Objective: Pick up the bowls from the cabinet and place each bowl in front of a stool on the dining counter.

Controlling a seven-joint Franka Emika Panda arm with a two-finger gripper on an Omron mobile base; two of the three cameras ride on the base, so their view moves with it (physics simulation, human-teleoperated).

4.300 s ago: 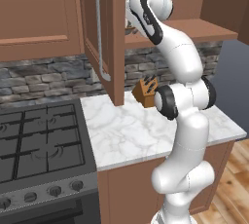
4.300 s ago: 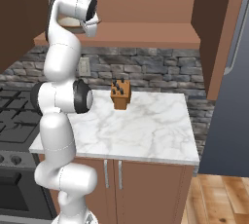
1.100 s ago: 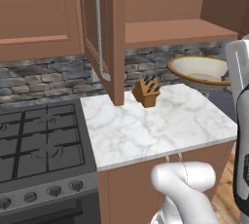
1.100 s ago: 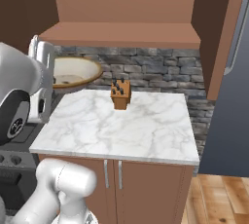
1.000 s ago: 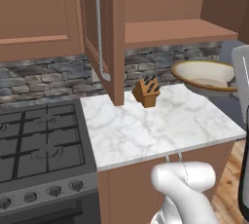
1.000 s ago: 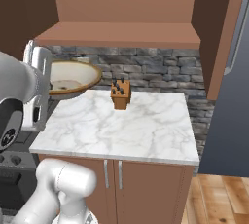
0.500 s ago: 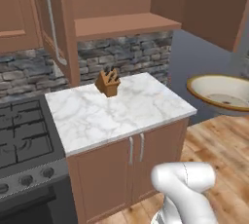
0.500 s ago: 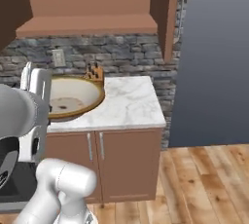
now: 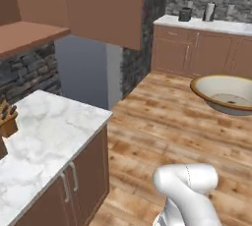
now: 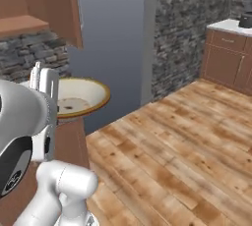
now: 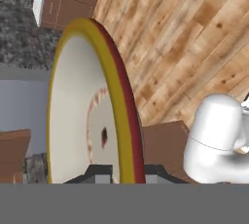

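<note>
Beige-tan bowl (image 11: 92, 116) sits clamped at its rim between the fingers of the gripper (image 11: 119, 172), carried above the wooden floor (image 9: 162, 117), away from the marble worktop (image 9: 44, 136). Step in hand: transport. The next move requires locating the dining counter and approaching a stool.

Both base views look forward and down from behind the arm, left and right, sharing the wooden floor (image 9: 162, 117) and the beige bowl (image 9: 227, 94). The hand view sits very close against that bowl's rim, looking along it toward the floor.
</note>
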